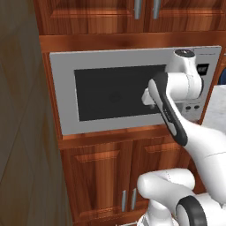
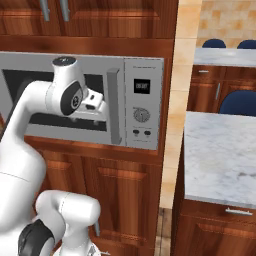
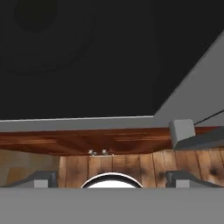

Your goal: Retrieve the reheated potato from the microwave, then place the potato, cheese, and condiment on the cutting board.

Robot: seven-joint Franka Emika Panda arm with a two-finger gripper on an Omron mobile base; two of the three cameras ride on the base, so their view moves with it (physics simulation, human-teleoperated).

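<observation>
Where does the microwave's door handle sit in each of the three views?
Left base view: I cannot make out the door handle; the arm covers the right edge of the microwave door.
Right base view: the door handle is a grey vertical bar, centre, left of the control panel.
Hand view: grey bar at right, its end block low.
Shared landmark: the dark door window.

The microwave (image 1: 132, 88) sits in a wooden cabinet recess (image 1: 110, 137).
</observation>
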